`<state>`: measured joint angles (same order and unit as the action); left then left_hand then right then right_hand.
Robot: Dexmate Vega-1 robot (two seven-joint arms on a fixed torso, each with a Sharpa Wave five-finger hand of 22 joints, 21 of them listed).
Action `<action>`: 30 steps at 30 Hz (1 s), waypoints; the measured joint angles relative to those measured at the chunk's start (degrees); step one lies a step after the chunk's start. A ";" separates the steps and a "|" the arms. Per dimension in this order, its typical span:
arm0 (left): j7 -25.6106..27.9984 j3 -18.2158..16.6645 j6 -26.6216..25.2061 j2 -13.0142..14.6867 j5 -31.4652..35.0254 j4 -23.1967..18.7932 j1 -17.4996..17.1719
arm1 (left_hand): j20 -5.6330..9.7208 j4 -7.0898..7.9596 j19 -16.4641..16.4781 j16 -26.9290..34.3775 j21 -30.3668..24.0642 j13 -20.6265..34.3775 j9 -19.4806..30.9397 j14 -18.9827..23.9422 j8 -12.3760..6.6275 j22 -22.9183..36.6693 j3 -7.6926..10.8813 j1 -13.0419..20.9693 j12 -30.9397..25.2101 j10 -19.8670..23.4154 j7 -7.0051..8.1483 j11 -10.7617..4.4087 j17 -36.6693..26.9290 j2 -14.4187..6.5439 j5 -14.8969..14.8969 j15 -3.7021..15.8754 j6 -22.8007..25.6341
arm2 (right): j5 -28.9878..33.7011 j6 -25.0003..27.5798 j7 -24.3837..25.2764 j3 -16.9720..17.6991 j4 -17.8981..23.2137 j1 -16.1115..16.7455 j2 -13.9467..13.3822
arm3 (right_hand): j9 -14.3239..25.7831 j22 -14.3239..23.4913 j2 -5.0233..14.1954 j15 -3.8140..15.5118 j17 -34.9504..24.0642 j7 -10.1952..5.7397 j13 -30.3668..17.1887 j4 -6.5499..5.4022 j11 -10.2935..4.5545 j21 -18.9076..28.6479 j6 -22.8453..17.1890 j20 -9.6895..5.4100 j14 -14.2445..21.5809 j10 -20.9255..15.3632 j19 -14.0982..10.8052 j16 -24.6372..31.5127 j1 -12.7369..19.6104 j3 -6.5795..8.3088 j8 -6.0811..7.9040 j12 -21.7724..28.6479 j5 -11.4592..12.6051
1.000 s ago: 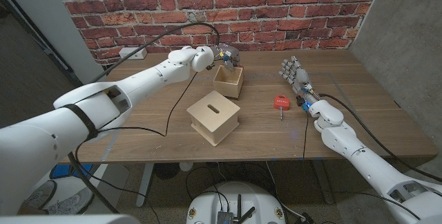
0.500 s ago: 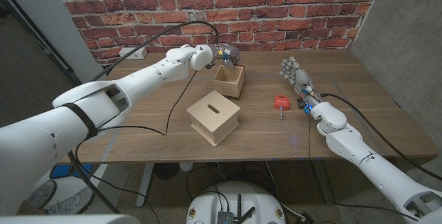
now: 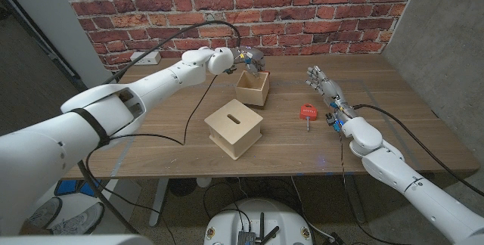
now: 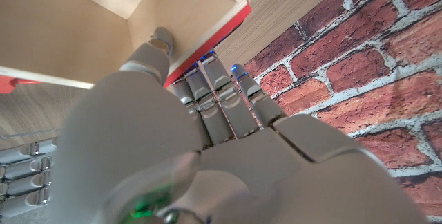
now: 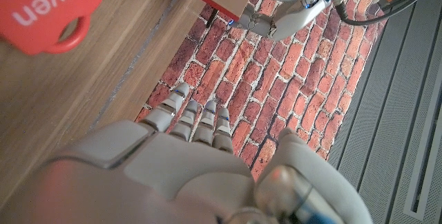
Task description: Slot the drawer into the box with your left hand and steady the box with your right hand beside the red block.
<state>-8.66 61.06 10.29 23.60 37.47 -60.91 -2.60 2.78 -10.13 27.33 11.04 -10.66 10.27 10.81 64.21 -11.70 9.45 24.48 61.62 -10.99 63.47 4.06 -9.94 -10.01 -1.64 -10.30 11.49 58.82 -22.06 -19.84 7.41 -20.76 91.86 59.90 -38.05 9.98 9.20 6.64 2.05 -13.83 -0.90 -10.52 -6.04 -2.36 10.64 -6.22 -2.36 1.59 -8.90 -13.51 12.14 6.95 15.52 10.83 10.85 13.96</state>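
Open-topped wooden drawer (image 3: pixel 251 88) at the bench's (image 3: pixel 151 135) far side, likely light and rigid; left hand (image 3: pixel 250 60) fingers (image 4: pixel 160 44) clamped over its back wall; right hand (image 3: pixel 327 88) fingers apart, empty

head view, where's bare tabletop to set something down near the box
The wooden table is bare in front of and to the left of the closed pale wooden box, up to the black cable. A narrower strip lies between the box and the red tag. It is crowded around the open wooden drawer, which the left robot hand touches.
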 measured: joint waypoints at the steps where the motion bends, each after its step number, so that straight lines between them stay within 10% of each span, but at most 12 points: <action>1: 0.02 0.09 0.31 -0.09 -0.08 0.21 0.09 | 0.00 0.00 0.00 0.00 0.00 0.00 0.00 0.00 0.00 0.00 0.00 -0.02 0.01 0.00 0.00 0.00 0.00 -0.02 0.00 0.00 0.00 | 0.51 0.00 0.34 0.04 0.39 0.29 -0.16 | 0.00 0.00 0.00 0.00 0.00 0.00 0.00 0.00 0.00 0.00 0.00 0.00 0.00 0.00 0.00 0.00 0.00 0.00 0.00 0.00 0.00; 30: 0.23 0.45 4.45 0.10 -0.57 0.42 0.57 | -0.31 0.16 -0.30 -0.06 0.00 0.29 -0.04 0.19 -0.03 0.00 -0.32 -0.21 0.37 0.02 0.17 -0.02 0.01 -0.20 -0.33 0.19 -0.06 | 21.43 3.63 8.93 0.94 12.11 7.43 -6.54 | 0.00 0.00 0.00 -0.08 0.26 -0.21 0.13 0.57 -0.47 0.00 -0.40 0.00 0.51 0.49 0.00 0.00 0.00 1.03 0.00 0.00 0.00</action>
<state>-8.44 61.51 14.74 23.70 36.90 -60.49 -2.03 2.46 -9.97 27.03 10.98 -10.66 10.55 10.77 64.40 -11.73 9.45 24.16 61.41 -10.63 63.48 4.23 -9.96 -10.01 -1.84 -10.64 11.68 58.76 -0.64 -16.21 16.34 -19.83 103.97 67.33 -44.59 9.98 9.20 6.64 1.97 -13.56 -1.11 -10.39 -5.47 -2.83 10.64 -6.62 -2.36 2.09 -8.41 -13.51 12.14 6.95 16.56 10.82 10.85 13.96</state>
